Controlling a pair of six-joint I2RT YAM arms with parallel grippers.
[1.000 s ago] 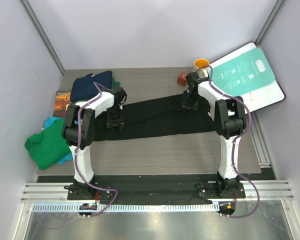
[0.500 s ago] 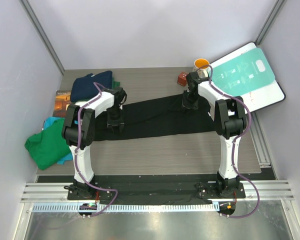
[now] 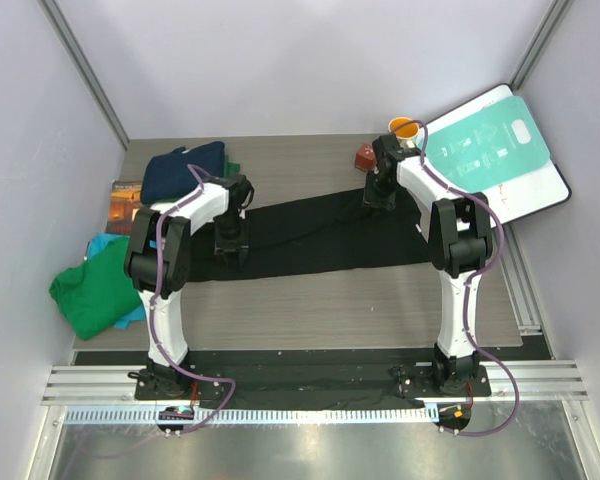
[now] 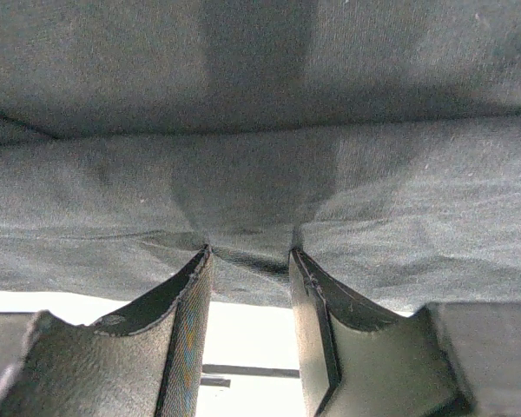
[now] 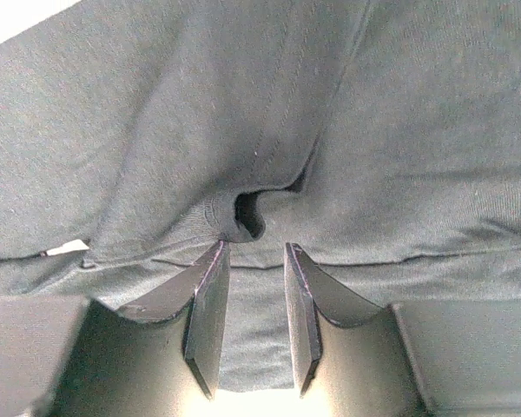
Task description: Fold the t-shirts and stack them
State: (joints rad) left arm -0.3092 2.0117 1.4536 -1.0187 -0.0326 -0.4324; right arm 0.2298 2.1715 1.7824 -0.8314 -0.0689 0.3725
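Note:
A black t-shirt (image 3: 310,240) lies spread in a long band across the middle of the table. My left gripper (image 3: 230,245) stands on its left end. In the left wrist view the left gripper (image 4: 250,252) is open, its tips pressing into the shirt's hem (image 4: 243,208), which puckers between them. My right gripper (image 3: 380,188) is at the shirt's far right edge. In the right wrist view the right gripper (image 5: 256,245) is open over flat cloth, with a rolled fold (image 5: 243,213) just past its tips. A navy t-shirt (image 3: 180,170), a green one (image 3: 95,290) and a teal one (image 3: 100,243) lie at the left.
A teal-and-white board (image 3: 490,150) leans at the back right, with an orange cup (image 3: 403,127) and a small red-brown object (image 3: 365,156) beside it. A brown picture book (image 3: 125,200) lies under the navy shirt's edge. Metal rails run along the near edge.
My right gripper has shifted a little toward the far edge, but the shirt's far right edge has not gone with it. The left gripper has not moved.

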